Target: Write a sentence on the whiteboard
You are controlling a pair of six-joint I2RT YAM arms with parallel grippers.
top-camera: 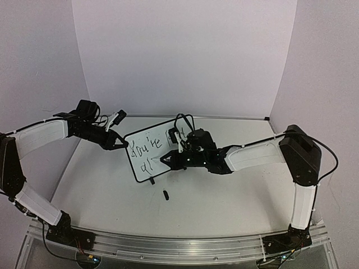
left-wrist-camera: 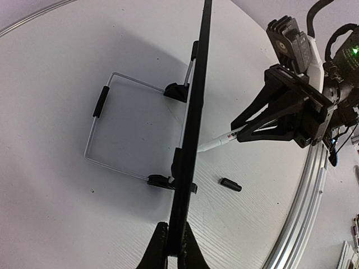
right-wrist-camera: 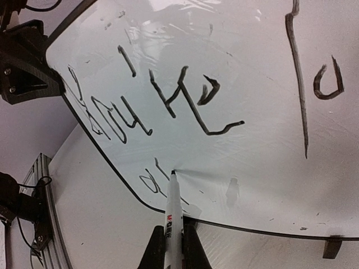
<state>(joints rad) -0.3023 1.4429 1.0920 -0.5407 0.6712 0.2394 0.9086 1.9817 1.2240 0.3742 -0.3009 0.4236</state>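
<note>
**A:** Where is the whiteboard (top-camera: pixel 147 172)?

**B:** From the top camera, it is upright on the bench (top-camera: pixel 213 202), a little toward 10 o'clock from the middle, with its face turned to the arms. The sentence (top-camera: pixel 145 150) reads "You're" on the upper line. There are a few strokes beneath it, and more strokes toward 3 o'clock are hidden by the right arm.

**A:** Does the right wrist camera show more?

**B:** Yes. There the whiteboard (right-wrist-camera: pixel 252 168) fills the frame and the sentence (right-wrist-camera: pixel 168 101) runs slanted. A long stroke and a small curve sit at 2 o'clock, which the top view hides. The marker (right-wrist-camera: pixel 173 213) points to 12 o'clock with its tip on the board beside the lower strokes. The right fingers (right-wrist-camera: pixel 173 230) are clamped tight around its barrel.

**A:** And the left wrist camera?

**B:** It sees the whiteboard (left-wrist-camera: pixel 193 112) edge-on, so none of the writing shows. It alone shows the wire stand (left-wrist-camera: pixel 115 168) behind the board, at 9 o'clock. The left fingers (left-wrist-camera: pixel 173 230) are pinched shut on the board's edge at 6 o'clock. The marker (left-wrist-camera: pixel 219 142) meets the board's face from 3 o'clock, held by the right fingers (left-wrist-camera: pixel 238 131).

**A:** What else is nearby?

**B:** The marker cap (top-camera: pixel 165 195) lies on the bench at 6 o'clock from the board, apart from it. In the top view the left fingers (top-camera: pixel 120 144) hold the board's 9 o'clock edge and the right fingers (top-camera: pixel 164 159) are in front of it. The metal rail (top-camera: pixel 185 244) lies at 6 o'clock.
</note>
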